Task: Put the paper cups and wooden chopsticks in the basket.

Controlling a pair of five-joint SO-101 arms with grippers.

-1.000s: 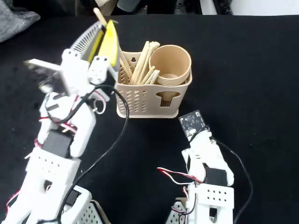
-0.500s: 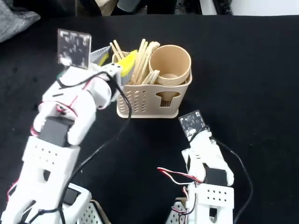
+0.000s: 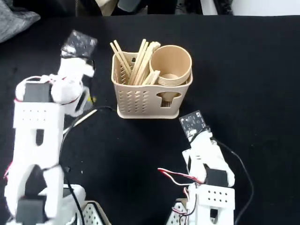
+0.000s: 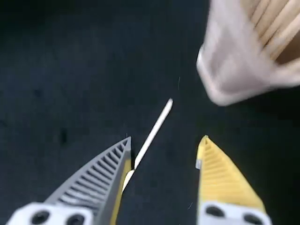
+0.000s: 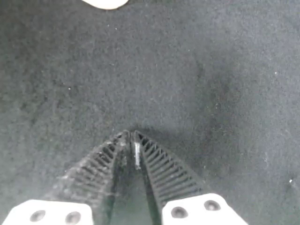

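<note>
From above: cream slotted plastic basket (image 3: 145, 101) at 12 o'clock on the black cloth (image 3: 253, 70). Bundle of pale wooden chopsticks (image 3: 136, 63) leaning in its 9 o'clock half, stacked tan paper cups (image 3: 171, 65) in its 3 o'clock half. At 8 o'clock from the basket, one thin pale stick (image 3: 80, 120), probably a stray chopstick, flat on the cloth just beside the white left arm (image 3: 37, 108) and its black cable (image 3: 108, 108). Risk of snagging that cable during a pick-up.

From the left wrist: left gripper (image 4: 165, 139) spread wide and empty above the stick, with the stick nearer the grey finger than the yellow. Danger of nudging or rolling it instead of pinching it when closing off-centre. Danger too of knocking the nearby basket corner on the lift.

From the right wrist: right gripper (image 5: 131, 135) pressed shut, holding nothing, over the cloth. No help there for the stray.
</note>
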